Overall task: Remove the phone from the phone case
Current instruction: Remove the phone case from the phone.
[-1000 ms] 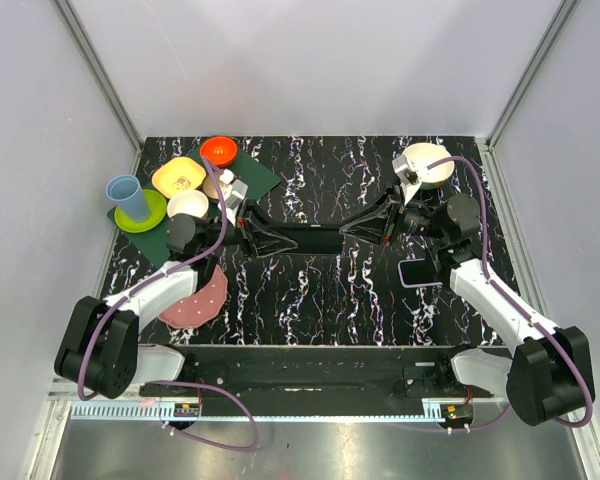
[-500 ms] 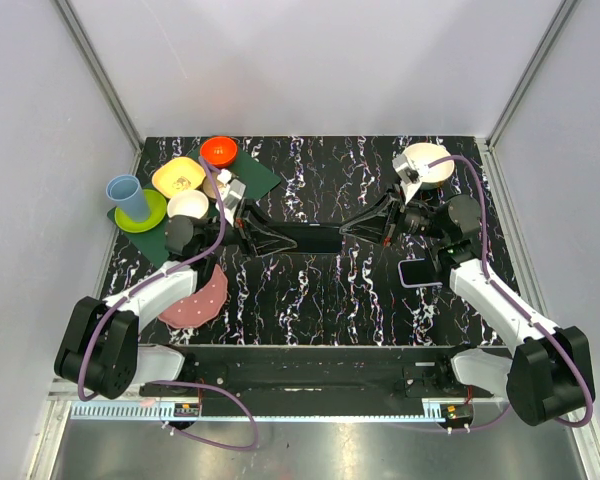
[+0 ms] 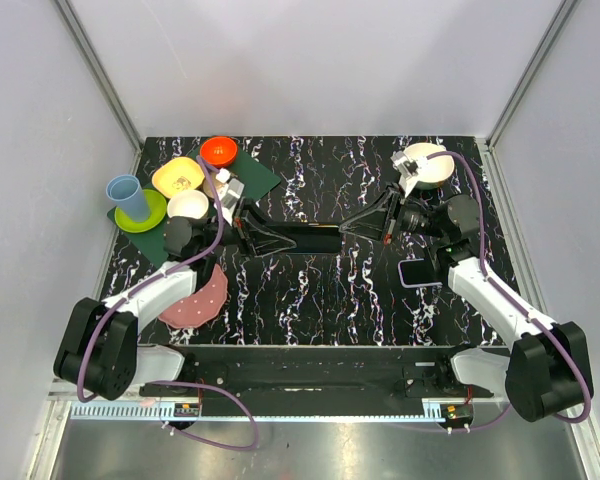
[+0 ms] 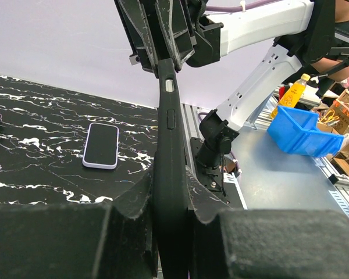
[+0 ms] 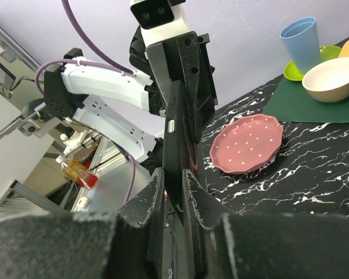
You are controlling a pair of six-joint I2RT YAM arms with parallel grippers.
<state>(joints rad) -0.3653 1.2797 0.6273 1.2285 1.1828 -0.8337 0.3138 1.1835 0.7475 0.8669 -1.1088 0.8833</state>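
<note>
- Held on edge above the middle of the worktop (image 3: 310, 300) and clear of it: the phone case (image 3: 305, 238), spanning the gap between the left tool (image 3: 263, 238) and the right tool (image 3: 355, 226).
- Left tool closed on the case's left end, with its fingers (image 4: 131, 200) pressed against both faces in the left wrist view.
- Right tool closed on the opposite end, hugging the thin edge from both sides in the right wrist view.
- Cannot tell from any view whether a handset sits inside the black shell; only the edge with its side buttons (image 4: 171, 119) and one broad, dark face show to the cameras.
- Lying flat and screen-up on the worktop just beside the right arm: a pale-rimmed phone (image 3: 420, 272) with no case, well apart from both tools.
- Probably light and thin, this case, with a matte, rubbery skin that grips well but a rim that flexes under a pull.
- Best taken by the short ends, as now, or by one corner of the lip to peel it back.
- Any phone, by contrast, likely stiff, smooth and glass-faced: apt to slip, and liable to crack if dropped from this height.
- Safer hold on a phone: across the long edges, not the screen.
</note>
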